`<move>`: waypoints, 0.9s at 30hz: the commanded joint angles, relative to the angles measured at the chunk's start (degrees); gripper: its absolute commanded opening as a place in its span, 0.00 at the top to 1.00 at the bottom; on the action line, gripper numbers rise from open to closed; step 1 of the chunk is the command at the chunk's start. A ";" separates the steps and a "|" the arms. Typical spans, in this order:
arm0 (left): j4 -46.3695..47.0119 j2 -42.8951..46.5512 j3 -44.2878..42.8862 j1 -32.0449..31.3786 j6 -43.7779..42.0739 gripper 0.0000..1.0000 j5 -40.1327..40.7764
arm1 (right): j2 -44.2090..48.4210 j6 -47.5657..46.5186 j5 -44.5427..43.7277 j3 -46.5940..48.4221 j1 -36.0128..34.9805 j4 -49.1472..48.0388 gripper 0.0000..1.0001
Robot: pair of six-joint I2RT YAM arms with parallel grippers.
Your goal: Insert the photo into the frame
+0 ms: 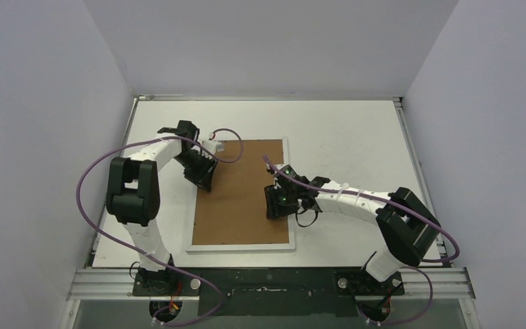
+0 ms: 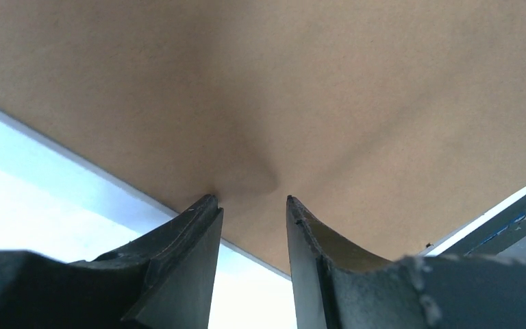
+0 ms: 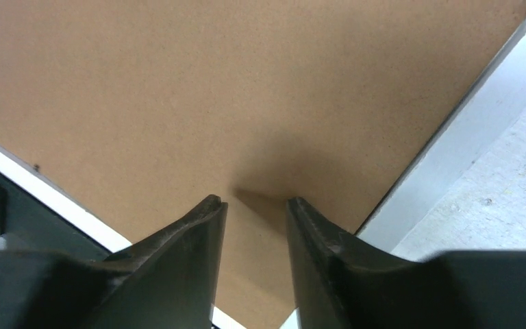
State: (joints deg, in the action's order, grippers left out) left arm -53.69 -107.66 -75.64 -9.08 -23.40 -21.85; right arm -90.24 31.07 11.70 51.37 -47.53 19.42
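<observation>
The frame (image 1: pixel 240 247) lies flat on the white table (image 1: pixel 346 130), back side up. All you see of it is the brown board (image 1: pixel 243 205) with a thin white edge going round it. It sits in the middle of the table, between the two arms, with its long sides running away from them.

The photo does not show in any view, and you cannot tell if it is under the board.

The left gripper (image 1: pixel 204 184) is down on the board about halfway along the left side, just inside the white edge. In the left wrist view its two dark fingers (image 2: pixel 192 226) stand a little apart with nothing between them, and the tips touch the brown board or are very close to it.

The right gripper (image 1: pixel 272 209) is down on the right part of the board, towards the near end, just inside the right edge. Its fingers (image 3: pixel 198 226) are a little apart too and hold nothing – the tips are right at the board, with a small dark shadow under them.

Purple cables (image 1: pixel 88 205) loop out from both arms.
</observation>
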 commanded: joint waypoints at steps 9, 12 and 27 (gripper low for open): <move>-11.48 2.88 -7.23 11.65 -12.21 0.56 -6.72 | 5.58 1.73 6.56 3.89 12.97 -0.03 0.15; -13.97 3.79 -6.96 14.87 -18.96 0.54 -4.75 | 3.65 3.14 7.40 2.95 15.38 -2.58 0.11; 4.49 13.82 20.46 7.23 -30.78 0.52 7.86 | -13.98 6.10 16.87 12.38 21.00 -18.34 0.00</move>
State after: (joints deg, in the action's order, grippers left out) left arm -56.14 -97.89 -58.19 1.37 -50.89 -15.11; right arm -102.32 35.68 25.41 58.96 -27.27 8.78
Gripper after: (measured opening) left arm 0.481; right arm 0.999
